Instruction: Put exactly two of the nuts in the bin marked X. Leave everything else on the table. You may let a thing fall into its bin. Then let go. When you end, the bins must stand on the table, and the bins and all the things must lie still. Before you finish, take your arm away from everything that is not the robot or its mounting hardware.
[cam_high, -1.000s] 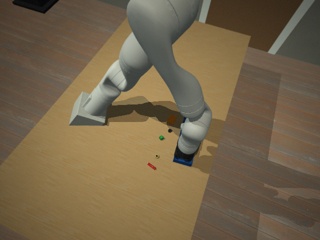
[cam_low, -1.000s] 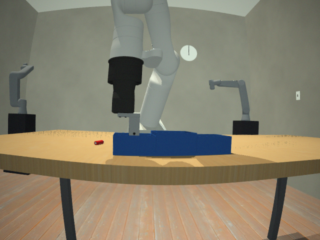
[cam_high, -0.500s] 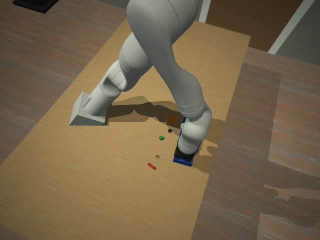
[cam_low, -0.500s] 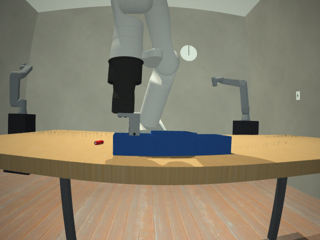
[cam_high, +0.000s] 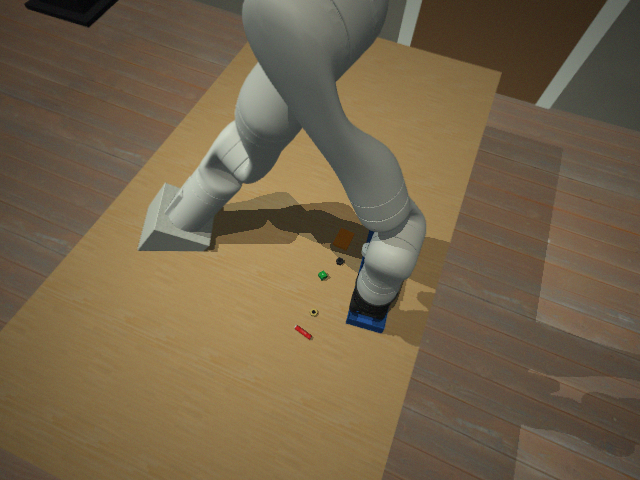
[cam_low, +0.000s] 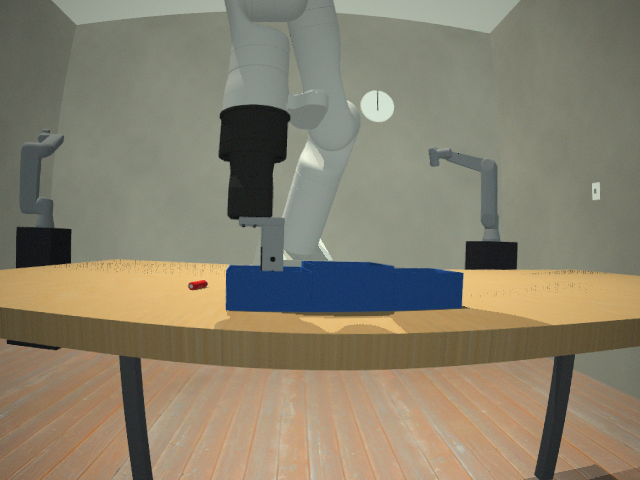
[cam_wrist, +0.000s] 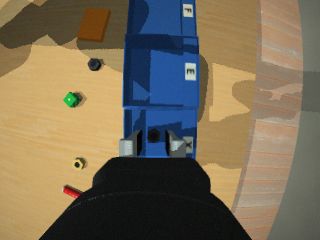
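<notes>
Three blue bins stand in a row near the table's right edge, the nearest (cam_wrist: 160, 135), the middle (cam_wrist: 162, 79) and the far one (cam_wrist: 160, 10); they also show in the exterior view (cam_low: 343, 285). Each has a small white label, F on the far bin and E on the middle one. My gripper (cam_wrist: 153, 139) is open, its fingers dipped just over the nearest bin (cam_high: 368, 317), as the side view (cam_low: 272, 253) shows too. A small dark round piece (cam_wrist: 155, 136) shows between the open fingers, down in that bin. A yellow nut (cam_wrist: 79, 162) and a black nut (cam_wrist: 95, 64) lie on the table left of the bins.
A green block (cam_wrist: 72, 99), a red cylinder (cam_wrist: 70, 191) and a flat brown tile (cam_wrist: 94, 24) lie left of the bins. The table's right edge runs close beside the bins. The arm's base (cam_high: 175, 224) stands at the table's left.
</notes>
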